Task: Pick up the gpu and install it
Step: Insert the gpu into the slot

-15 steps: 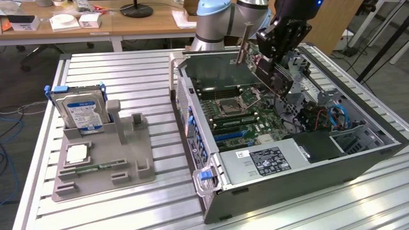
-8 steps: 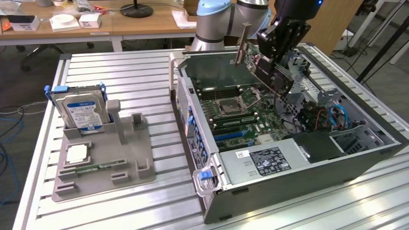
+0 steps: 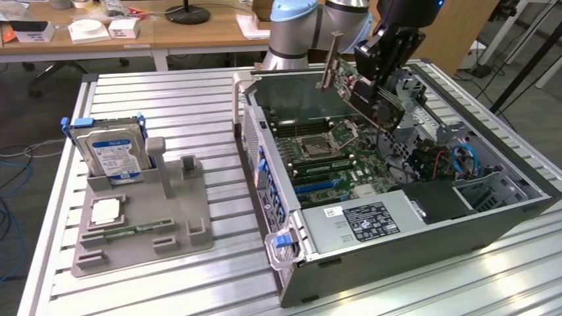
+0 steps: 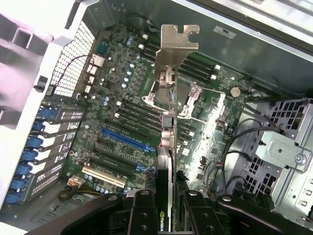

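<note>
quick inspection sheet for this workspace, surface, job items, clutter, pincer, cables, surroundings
surface: slotted metal table, carrying a grey holder tray and an open computer case
job's things: gpu held tilted above the motherboard, not seated; its bracket is at the end far from the pincer
clutter: hard drive upright in the tray; memory stick lying flat there
grippers: pincer shut on the gpu's edge
cables: blue cables inside the case; floor cable beside the table
surroundings: desk behind, with white boxes
</note>
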Controlling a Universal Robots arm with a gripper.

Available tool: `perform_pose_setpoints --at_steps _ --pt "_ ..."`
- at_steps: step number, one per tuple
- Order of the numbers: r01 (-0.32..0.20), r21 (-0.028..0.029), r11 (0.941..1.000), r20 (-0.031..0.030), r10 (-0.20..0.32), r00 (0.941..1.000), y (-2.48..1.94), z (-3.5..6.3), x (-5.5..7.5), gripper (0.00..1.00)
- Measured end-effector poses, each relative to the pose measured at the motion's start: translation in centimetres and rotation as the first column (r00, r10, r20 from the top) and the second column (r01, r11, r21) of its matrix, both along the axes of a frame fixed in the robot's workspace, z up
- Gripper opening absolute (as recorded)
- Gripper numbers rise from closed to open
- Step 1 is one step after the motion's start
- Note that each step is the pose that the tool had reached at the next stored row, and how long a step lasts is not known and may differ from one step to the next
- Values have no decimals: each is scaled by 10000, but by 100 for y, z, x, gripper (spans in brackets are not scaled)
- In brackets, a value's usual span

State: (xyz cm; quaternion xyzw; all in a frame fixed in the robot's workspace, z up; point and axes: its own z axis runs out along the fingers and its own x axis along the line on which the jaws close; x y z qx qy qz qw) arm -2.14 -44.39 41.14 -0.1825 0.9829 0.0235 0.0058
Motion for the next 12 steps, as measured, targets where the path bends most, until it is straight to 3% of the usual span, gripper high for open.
perform_pose_setpoints --at_steps 12 --pt "-927 0 9957 0 927 9957 0 0 0 26"
